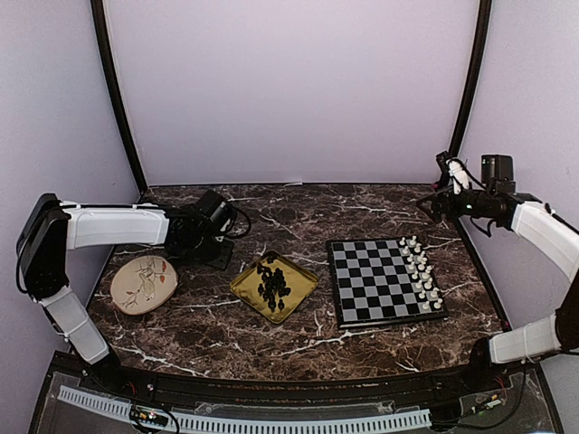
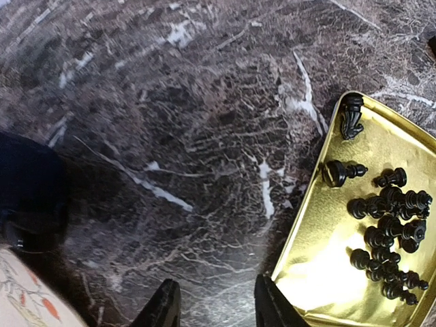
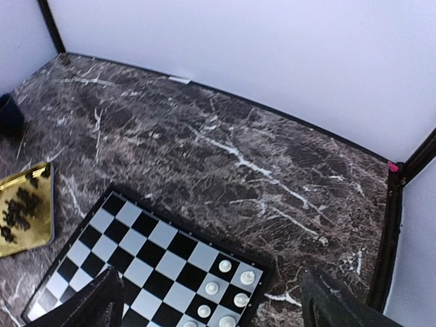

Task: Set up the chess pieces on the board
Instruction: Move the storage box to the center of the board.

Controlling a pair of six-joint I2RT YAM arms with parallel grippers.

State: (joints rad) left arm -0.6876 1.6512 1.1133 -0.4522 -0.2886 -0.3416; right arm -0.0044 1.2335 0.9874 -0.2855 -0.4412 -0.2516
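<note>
The board [image 1: 375, 282] lies flat at the right of the marble table. White chess pieces [image 1: 421, 271] stand in two columns along its right edge. Black chess pieces [image 1: 273, 282] lie heaped in a gold tray [image 1: 246, 287] at the middle. My left gripper [image 1: 217, 249] hovers left of the tray. In the left wrist view its fingers [image 2: 165, 308] stand apart over bare marble, open and empty, beside the tray's rim [image 2: 320, 204] and the black pieces [image 2: 388, 225]. My right gripper [image 1: 432, 203] hangs high behind the board's far right corner, open [image 3: 218, 313], with white pieces [image 3: 231, 286] on the board [image 3: 136, 252] below.
A round floral plate [image 1: 143, 282] sits at the left, its edge also showing in the left wrist view [image 2: 20, 300]. The gold tray [image 3: 27, 204] lies left of the board. White walls and black frame posts [image 1: 470, 81] close in the back and sides.
</note>
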